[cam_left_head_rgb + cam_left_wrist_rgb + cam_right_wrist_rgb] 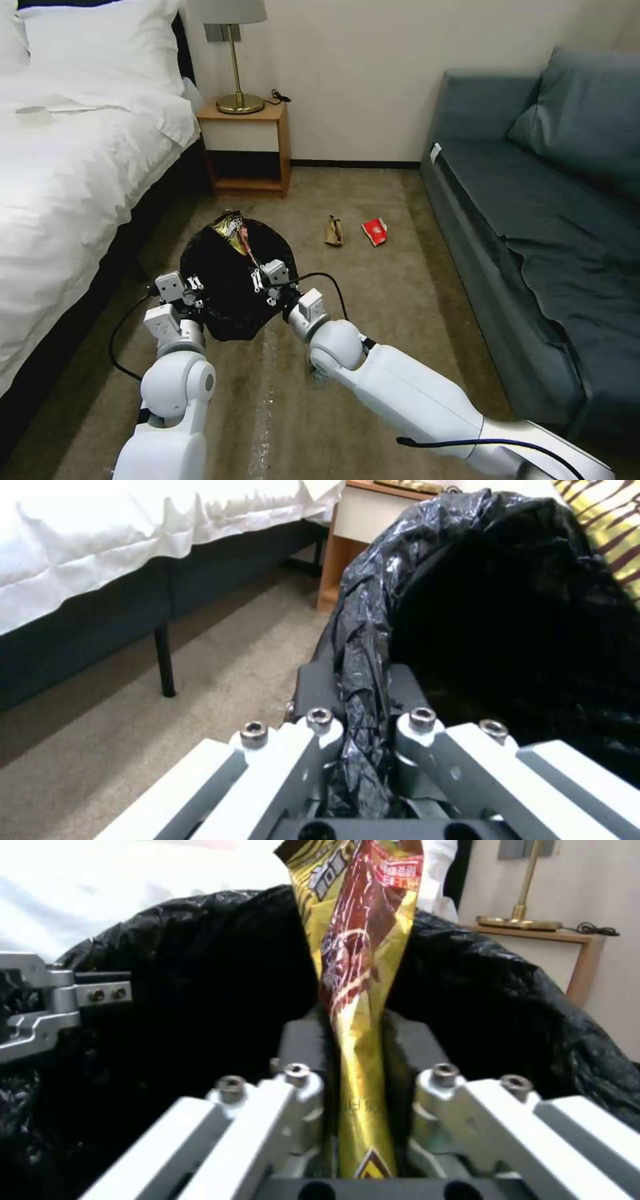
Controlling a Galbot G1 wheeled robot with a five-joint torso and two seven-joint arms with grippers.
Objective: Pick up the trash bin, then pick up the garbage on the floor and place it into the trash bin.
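- The left pincer (363, 700) was pinching the bag-covered rim of the trash bin (223, 280), one finger outside and one inside the crinkled black liner (363, 645); the bin hung in front of the robot, over the carpet (373, 293), near the bed (73, 173).
- The right pincer (357, 1040) was clamped on the yellow-brown snack wrapper (360, 940), held over the bin's dark opening; in the head view the wrapper (232, 233) stuck up across the mouth toward the far rim.
- In the right wrist view, the left pincer's metal linkage (47, 1000) showed at the bin's rim.
- A crumpled brown paper piece (334, 231) lay on the carpet beyond the bin, and a red-and-white snack packet (375, 231) lay just beside it, toward the sofa (533, 200).
- A wooden nightstand (247, 147) with a brass lamp (239, 87) stood against the wall between the bed and the sofa.
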